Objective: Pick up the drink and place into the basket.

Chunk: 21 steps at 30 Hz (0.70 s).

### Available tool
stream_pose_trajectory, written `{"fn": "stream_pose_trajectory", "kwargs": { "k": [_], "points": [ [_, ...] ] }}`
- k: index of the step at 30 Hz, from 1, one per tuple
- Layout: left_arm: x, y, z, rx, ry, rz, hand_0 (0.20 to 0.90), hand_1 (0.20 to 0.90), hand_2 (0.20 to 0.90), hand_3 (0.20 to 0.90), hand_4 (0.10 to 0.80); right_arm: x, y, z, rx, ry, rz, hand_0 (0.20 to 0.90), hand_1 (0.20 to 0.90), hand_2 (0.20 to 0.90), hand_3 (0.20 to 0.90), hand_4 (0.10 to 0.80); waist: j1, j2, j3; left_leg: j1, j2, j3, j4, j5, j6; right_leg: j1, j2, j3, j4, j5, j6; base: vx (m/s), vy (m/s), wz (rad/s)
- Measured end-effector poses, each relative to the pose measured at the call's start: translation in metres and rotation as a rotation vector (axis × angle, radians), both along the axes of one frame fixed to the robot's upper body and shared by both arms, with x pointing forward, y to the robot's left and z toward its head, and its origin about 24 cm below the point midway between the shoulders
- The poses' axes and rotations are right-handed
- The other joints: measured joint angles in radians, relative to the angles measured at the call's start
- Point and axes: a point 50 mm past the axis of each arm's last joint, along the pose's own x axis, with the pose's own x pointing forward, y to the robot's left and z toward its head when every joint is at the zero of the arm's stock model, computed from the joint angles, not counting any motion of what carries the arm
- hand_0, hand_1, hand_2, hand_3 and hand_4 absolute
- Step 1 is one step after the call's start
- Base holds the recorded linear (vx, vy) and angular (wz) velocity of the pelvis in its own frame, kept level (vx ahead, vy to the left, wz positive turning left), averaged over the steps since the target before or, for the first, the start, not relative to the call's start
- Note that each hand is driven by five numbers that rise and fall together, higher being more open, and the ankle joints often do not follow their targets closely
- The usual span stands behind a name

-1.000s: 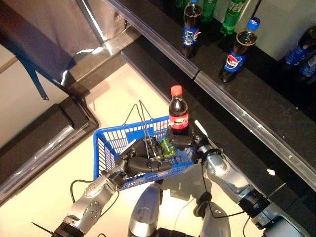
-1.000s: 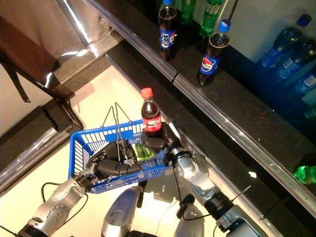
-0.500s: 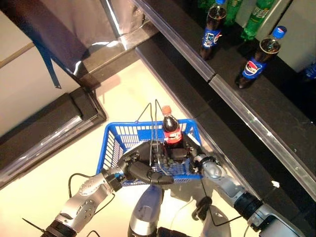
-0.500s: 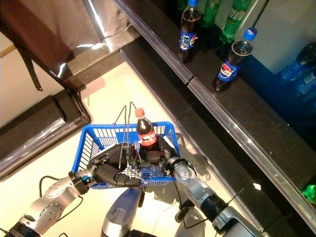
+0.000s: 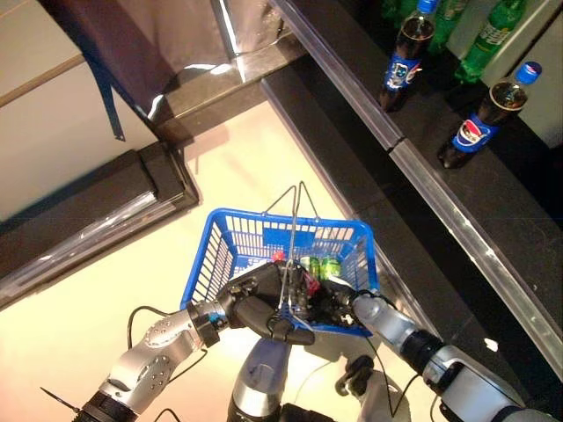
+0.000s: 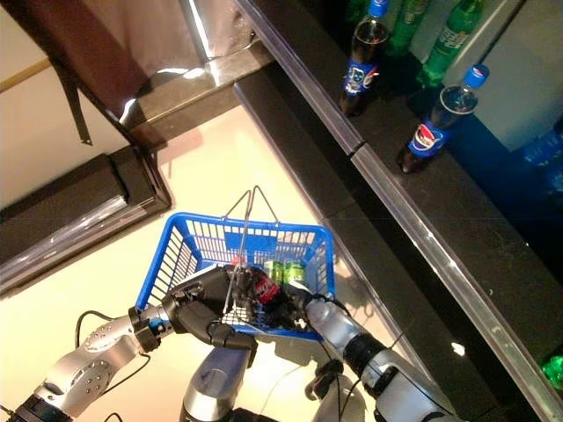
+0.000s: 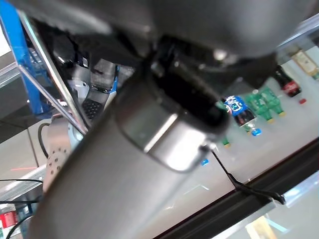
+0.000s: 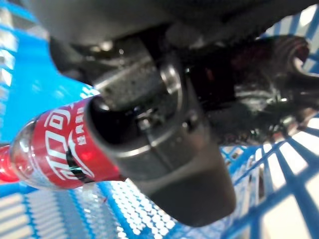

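Observation:
The drink is a cola bottle [image 6: 264,286] with a red cap and red label. It lies tilted inside the blue wire basket [image 5: 264,230], cap toward my left. My right hand [image 5: 341,304] reaches over the basket's near right rim, and its fingers [image 8: 159,134] are curled round the bottle [image 8: 55,149]. My left hand [image 5: 255,308] grips the basket's raised wire handles above the near rim. Both wire handles stand up together.
Green cans [image 5: 318,265] lie in the basket beside the bottle. A dark shelf with a clear front rail [image 5: 440,189] runs along the right, carrying blue-labelled cola bottles [image 5: 402,61] [image 5: 479,123] and a green bottle [image 5: 493,26]. A dark low counter [image 5: 88,220] stands at left.
The bottle went from upright above the basket's rim to tilted inside it, and my right hand went down with it. The view has shifted; my left hand keeps its hold.

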Motion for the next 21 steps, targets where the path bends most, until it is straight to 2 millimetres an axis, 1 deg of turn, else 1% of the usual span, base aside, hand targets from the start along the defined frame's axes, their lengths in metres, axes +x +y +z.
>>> {"fn": "stream_pose_trajectory", "kwargs": {
  "k": [2, 5, 8, 9, 10, 11, 17, 21],
  "points": [
    [0.000, -0.001, 0.000, -0.003, 0.001, -0.002, 0.300, 0.300, 0.300, 0.200, 0.100, 0.001, 0.000, 0.001, -0.019, -0.002, 0.027, 0.300, 0.300, 0.300, 0.200, 0.100, 0.007, 0.000, 0.000, 0.000, 0.000, 0.000, -0.001, 0.000, 0.000, -0.003, -0.001, 0.000, 0.004, -0.003, -0.001, 0.000, 0.000, 0.00],
    [0.001, -0.002, 0.001, 0.004, -0.003, -0.009, 0.300, 0.300, 0.300, 0.200, 0.100, 0.003, 0.000, 0.003, -0.095, -0.006, 0.094, 0.300, 0.300, 0.300, 0.200, 0.100, 0.009, 0.000, 0.000, 0.000, 0.000, -0.001, -0.001, 0.001, -0.001, -0.004, 0.000, 0.000, 0.006, -0.005, -0.001, 0.000, 0.000, 0.00],
    [0.000, -0.004, 0.002, 0.010, 0.000, -0.020, 0.300, 0.300, 0.300, 0.200, 0.100, 0.004, 0.000, 0.003, -0.130, -0.015, 0.109, 0.300, 0.300, 0.300, 0.200, 0.100, 0.009, 0.000, 0.000, 0.000, 0.000, -0.001, -0.002, 0.001, -0.001, -0.004, -0.001, 0.000, 0.006, -0.005, -0.001, 0.000, 0.000, 0.00],
    [0.000, -0.005, 0.002, 0.013, 0.004, -0.024, 0.300, 0.300, 0.300, 0.200, 0.100, 0.005, 0.000, 0.003, -0.146, -0.014, 0.112, 0.592, 0.592, 0.592, 0.540, 0.440, 0.009, 0.000, -0.001, 0.000, 0.000, 0.000, -0.002, 0.001, -0.001, -0.004, -0.001, 0.001, 0.006, -0.005, -0.001, 0.000, 0.000, 0.00],
    [0.000, -0.005, 0.002, 0.014, 0.006, -0.025, 0.300, 0.300, 0.300, 0.200, 0.100, 0.005, 0.001, 0.002, -0.155, -0.016, 0.115, 0.728, 0.728, 0.728, 0.700, 0.600, 0.009, 0.000, -0.001, 0.000, 0.000, -0.001, -0.002, 0.001, -0.001, -0.004, -0.001, 0.001, 0.006, -0.005, -0.001, 0.000, 0.000, 0.00],
    [0.000, -0.006, 0.001, 0.017, 0.012, -0.027, 0.300, 0.300, 0.300, 0.200, 0.100, 0.006, 0.002, 0.002, -0.176, -0.020, 0.121, 0.900, 0.900, 0.900, 0.900, 0.800, 0.009, 0.000, -0.001, 0.000, 0.000, 0.000, -0.002, 0.001, -0.001, -0.005, -0.001, 0.001, 0.006, -0.005, -0.001, 0.000, 0.000, 0.00],
    [-0.001, -0.012, -0.005, 0.015, 0.079, -0.036, 0.300, 0.300, 0.300, 0.200, 0.100, 0.006, 0.002, -0.007, -0.201, -0.001, 0.085, 0.900, 0.900, 0.900, 0.900, 0.800, 0.008, 0.001, -0.003, -0.001, -0.002, 0.000, -0.004, 0.001, -0.001, -0.007, -0.004, 0.002, 0.007, -0.005, -0.001, 0.008, 0.028, 0.00],
    [-0.001, -0.012, -0.006, 0.018, 0.083, -0.037, 0.300, 0.300, 0.300, 0.200, 0.100, 0.005, 0.001, -0.008, -0.184, -0.007, 0.068, 0.900, 0.900, 0.900, 0.900, 0.800, 0.001, 0.001, -0.003, -0.002, -0.001, 0.000, -0.004, 0.001, -0.001, -0.008, -0.004, 0.002, 0.007, -0.006, 0.000, 0.000, 0.000, 0.00]
  ]
}}
